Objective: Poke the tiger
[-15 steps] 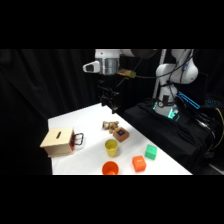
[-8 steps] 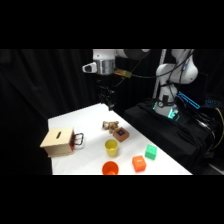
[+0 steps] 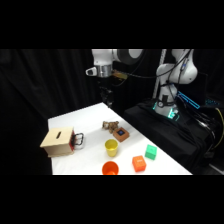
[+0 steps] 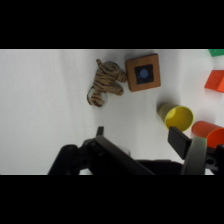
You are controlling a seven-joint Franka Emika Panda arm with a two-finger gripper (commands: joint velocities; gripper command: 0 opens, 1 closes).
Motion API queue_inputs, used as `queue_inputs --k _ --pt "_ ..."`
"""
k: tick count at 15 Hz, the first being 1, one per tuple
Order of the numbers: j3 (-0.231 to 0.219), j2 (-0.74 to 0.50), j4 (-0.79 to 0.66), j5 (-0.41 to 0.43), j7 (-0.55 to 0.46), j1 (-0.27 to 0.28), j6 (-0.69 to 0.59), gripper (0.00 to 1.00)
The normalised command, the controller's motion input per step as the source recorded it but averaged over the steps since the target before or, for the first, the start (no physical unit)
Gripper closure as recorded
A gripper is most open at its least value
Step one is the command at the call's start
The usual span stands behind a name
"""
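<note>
The tiger (image 3: 109, 126) (image 4: 106, 83), a small striped brown-and-tan toy, lies on the white table (image 3: 75, 120) beside a square brown block with a dark blue top (image 3: 120, 133) (image 4: 143, 72). My gripper (image 3: 106, 98) (image 4: 137, 134) hangs well above the table's far edge, behind the tiger and clear of it. In the wrist view its two fingers stand apart with nothing between them, and the tiger lies ahead of them on bare table.
A yellow cup (image 3: 111, 147) (image 4: 177, 116) stands in front of the block, with an orange cup (image 3: 110, 168) (image 4: 207, 132) nearer the front edge. An orange block (image 3: 138, 163) and a green block (image 3: 150, 152) sit at the right. A wooden box (image 3: 59, 141) stands at the left.
The arm has moved to the left. The tiger and the other objects have not moved.
</note>
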Motion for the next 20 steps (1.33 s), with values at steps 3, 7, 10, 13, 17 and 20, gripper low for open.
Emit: queue_inputs --k 3,7,10,13,17,20 --pt "-0.078 0.02 -0.19 -0.011 -0.04 -0.108 0.29 0.28" --pt "-0.037 0.06 -0.13 -0.02 -0.04 -0.065 0.26 0.62" --pt "-0.018 0.08 -0.07 -0.016 -0.03 -0.04 0.23 0.86" --pt "-0.014 0.1 -0.09 0.002 -0.05 -0.032 0.28 0.95" --pt "-0.008 0.15 -0.1 0.052 -0.12 -0.034 0.37 0.92" --pt "0.012 0.21 -0.05 0.136 -0.22 -0.057 0.38 0.9"
